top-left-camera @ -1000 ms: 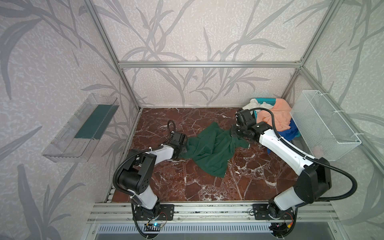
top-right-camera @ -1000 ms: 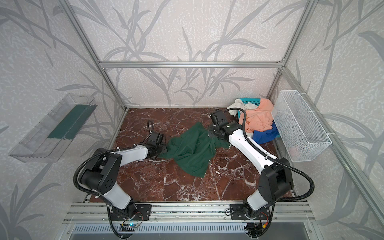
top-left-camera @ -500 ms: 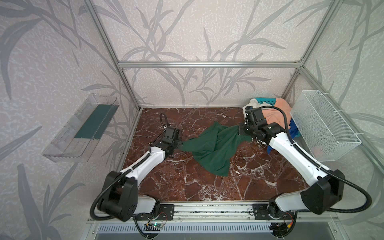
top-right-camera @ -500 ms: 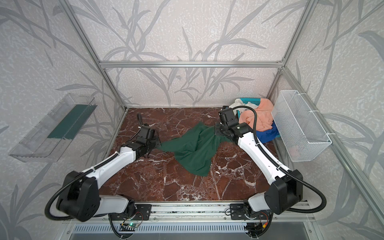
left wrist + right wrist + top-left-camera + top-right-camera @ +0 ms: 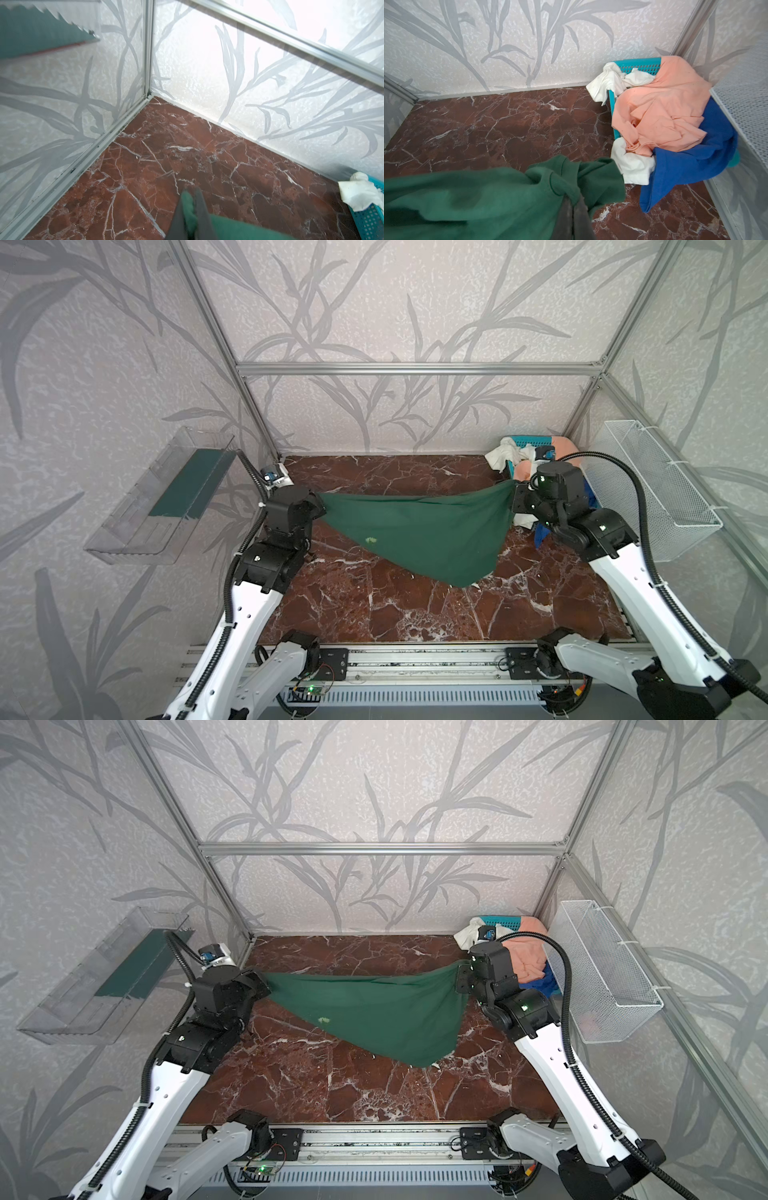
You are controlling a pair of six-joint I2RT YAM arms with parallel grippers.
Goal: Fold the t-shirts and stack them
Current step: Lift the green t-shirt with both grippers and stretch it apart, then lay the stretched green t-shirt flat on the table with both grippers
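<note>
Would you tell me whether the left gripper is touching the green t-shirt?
Touching: the left wrist view shows the left gripper shut on a fold of the green t-shirt.

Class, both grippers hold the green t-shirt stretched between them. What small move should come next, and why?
Probably lower both together and lay the green t-shirt flat on the marble table. The left gripper and right gripper each pinch one end, the top edge is taut, and the cloth hangs in a point, not yet spread.

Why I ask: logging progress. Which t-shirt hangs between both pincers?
The dark green t-shirt, gripped by left pincer and right pincer; the peach, blue and white shirts lie heaped in the teal basket.
</note>
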